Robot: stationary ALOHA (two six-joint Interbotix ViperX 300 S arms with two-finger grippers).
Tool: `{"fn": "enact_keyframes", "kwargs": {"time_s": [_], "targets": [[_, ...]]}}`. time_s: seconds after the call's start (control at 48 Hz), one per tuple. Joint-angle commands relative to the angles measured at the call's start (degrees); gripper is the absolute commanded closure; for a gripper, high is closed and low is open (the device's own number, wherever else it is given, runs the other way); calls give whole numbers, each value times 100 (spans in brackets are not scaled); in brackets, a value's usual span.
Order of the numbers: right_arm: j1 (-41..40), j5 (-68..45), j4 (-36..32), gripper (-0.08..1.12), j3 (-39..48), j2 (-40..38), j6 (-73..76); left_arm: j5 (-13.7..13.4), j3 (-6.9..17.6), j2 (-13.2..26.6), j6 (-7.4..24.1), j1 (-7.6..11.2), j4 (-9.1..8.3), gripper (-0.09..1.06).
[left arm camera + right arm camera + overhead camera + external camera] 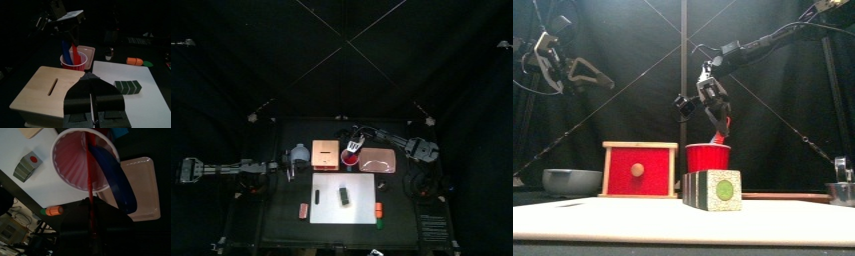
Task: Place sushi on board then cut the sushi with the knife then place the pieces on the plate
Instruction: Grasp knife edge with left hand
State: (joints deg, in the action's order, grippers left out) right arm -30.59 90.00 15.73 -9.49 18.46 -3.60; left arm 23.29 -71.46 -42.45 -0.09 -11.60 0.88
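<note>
The dark green sushi roll (345, 196) lies whole on the white board (321, 188); in the front view the sushi roll (714, 188) stands near. Behind the board stands the red cup (349, 160) with a blue knife (113, 178) in it. My right gripper (716, 118) hangs just above the cup (708, 157), shut on the red knife (720, 132), whose lower end is inside the cup. The pink plate (382, 162) lies right of the cup. My left gripper (91, 77) hovers shut, above and to the left of the wooden box (50, 90).
A blue-grey bowl (573, 181) sits at the far left and a metal cutter (840, 188) at the far right. Orange toys (301, 209) (378, 209) and a green one (382, 222) lie beside the board's front corners.
</note>
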Motion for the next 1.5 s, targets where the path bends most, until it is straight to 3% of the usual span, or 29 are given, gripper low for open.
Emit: {"fn": "enact_keyframes", "kwargs": {"time_s": [0.021,0.562,0.917,1.083,1.396,1.5], "targets": [[-9,79,53,73,-132,-220,-18,53,79,9,0,-18,9,96],[-18,211,9,73,62,-1134,-9,53,105,9,9,-18,88,96],[18,-158,-88,72,334,-2303,-9,53,220,9,0,-9,88,96],[141,-967,-70,72,940,-3103,-18,97,334,9,9,9,88,96],[896,-2593,-79,72,2566,-4386,0,448,536,9,9,53,70,96],[1151,-3252,-88,72,3059,-4781,0,510,554,9,9,141,79,96]]}}
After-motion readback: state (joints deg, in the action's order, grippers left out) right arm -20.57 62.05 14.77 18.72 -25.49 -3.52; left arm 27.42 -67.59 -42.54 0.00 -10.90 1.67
